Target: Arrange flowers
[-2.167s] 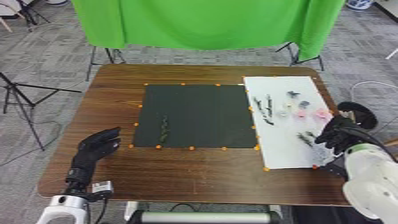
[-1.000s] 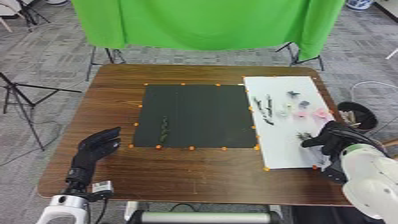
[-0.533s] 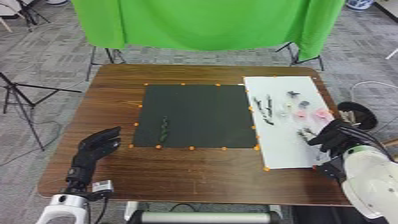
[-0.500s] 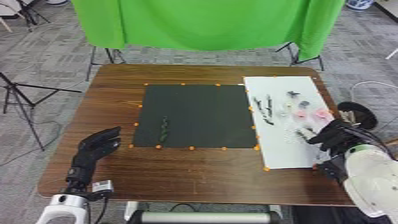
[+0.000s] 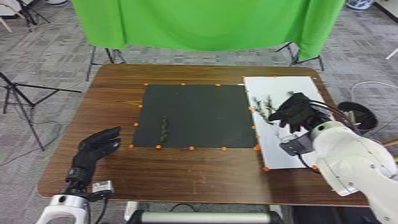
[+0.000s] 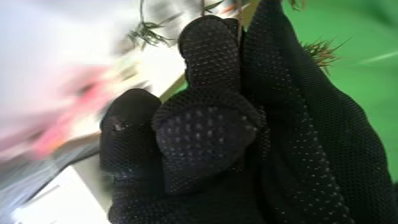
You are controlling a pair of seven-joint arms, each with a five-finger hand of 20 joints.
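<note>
In the head view, my right hand is over the white sheet, covering most of the flowers on it. Thin green sprigs show at its fingertips. In the right wrist view, the thumb and fingers of my right hand pinch a thin stem, and green needle-like tufts stick out past the fingers. Blurred pink flowers lie beyond. One green sprig rests upright on the left part of the dark mat. My left hand stays open at the table's left side.
Orange markers edge the mat and sheet on the brown table. A black bin stands off the table's right edge. Behind the table hangs a green cloth.
My right hand has moved up and left from the sheet's near right edge to its middle, and the sprig that lay near it has left its spot. The left hand has not moved.
</note>
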